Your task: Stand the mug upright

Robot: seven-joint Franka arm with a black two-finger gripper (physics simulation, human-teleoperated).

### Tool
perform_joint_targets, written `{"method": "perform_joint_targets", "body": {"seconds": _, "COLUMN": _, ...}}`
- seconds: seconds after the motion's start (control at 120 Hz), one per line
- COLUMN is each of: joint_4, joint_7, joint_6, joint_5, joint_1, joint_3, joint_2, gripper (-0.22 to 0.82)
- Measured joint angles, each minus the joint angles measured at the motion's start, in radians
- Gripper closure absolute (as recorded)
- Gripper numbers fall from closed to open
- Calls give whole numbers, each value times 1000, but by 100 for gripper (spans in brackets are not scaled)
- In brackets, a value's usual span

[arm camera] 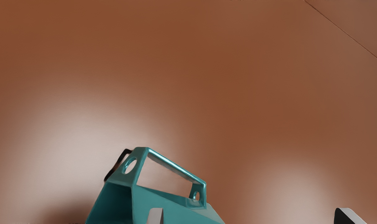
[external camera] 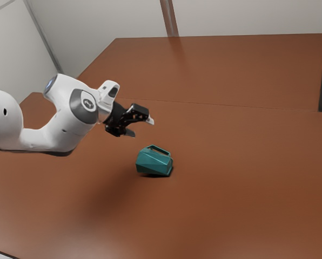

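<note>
The black gripper (external camera: 142, 128) hangs above the table in the exterior view, up and to the left of the teal mug (external camera: 154, 161). That faceted mug lies on its side with its handle on the upper side. In the wrist view the gripper (arm camera: 252, 216) has its two fingertips far apart, nothing held between them. One fingertip overlaps the body of the mug (arm camera: 163, 205) in that picture; the handle and part of the dark mouth are visible, while the rest of the body is cut off.
The mug lies on a brown table (external camera: 247, 162) that has a thin seam across it. Pale walls (external camera: 107, 16) stand behind the table, with a brown strip on one of them.
</note>
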Motion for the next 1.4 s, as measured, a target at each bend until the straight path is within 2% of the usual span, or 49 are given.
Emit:
{"method": "perform_joint_targets", "body": {"seconds": 0.275, "joint_4": -63, "joint_7": 75, "joint_6": 53, "joint_5": -71, "joint_1": 25, "joint_3": 12, "joint_2": 2, "gripper": 1}}
{"method": "perform_joint_targets", "body": {"seconds": 0.642, "joint_4": -61, "joint_7": 169, "joint_6": 70, "joint_5": -93, "joint_1": 60, "joint_3": 5, "joint_2": 59, "gripper": 1}}
{"method": "perform_joint_targets", "body": {"seconds": 0.942, "joint_4": -56, "joint_7": 212, "joint_6": 79, "joint_5": -119, "joint_1": -14, "joint_3": 0, "joint_2": 86, "gripper": 1}}
{"method": "perform_joint_targets", "body": {"seconds": 1.1, "joint_4": -59, "joint_7": 228, "joint_6": 78, "joint_5": -148, "joint_1": -1, "joint_3": -3, "joint_2": 104, "gripper": 2}}
{"method": "perform_joint_targets", "body": {"seconds": 1.25, "joint_4": -54, "joint_7": 240, "joint_6": 85, "joint_5": -158, "joint_1": 7, "joint_3": -31, "joint_2": 117, "gripper": 3}}
{"method": "perform_joint_targets", "body": {"seconds": 1.325, "joint_4": -54, "joint_7": 245, "joint_6": 91, "joint_5": -160, "joint_1": -1, "joint_3": -44, "joint_2": 118, "gripper": 4}}
{"method": "perform_joint_targets", "body": {"seconds": 1.4, "joint_4": -54, "joint_7": 250, "joint_6": 101, "joint_5": -161, "joint_1": 0, "joint_3": -59, "joint_2": 119, "gripper": 11}}
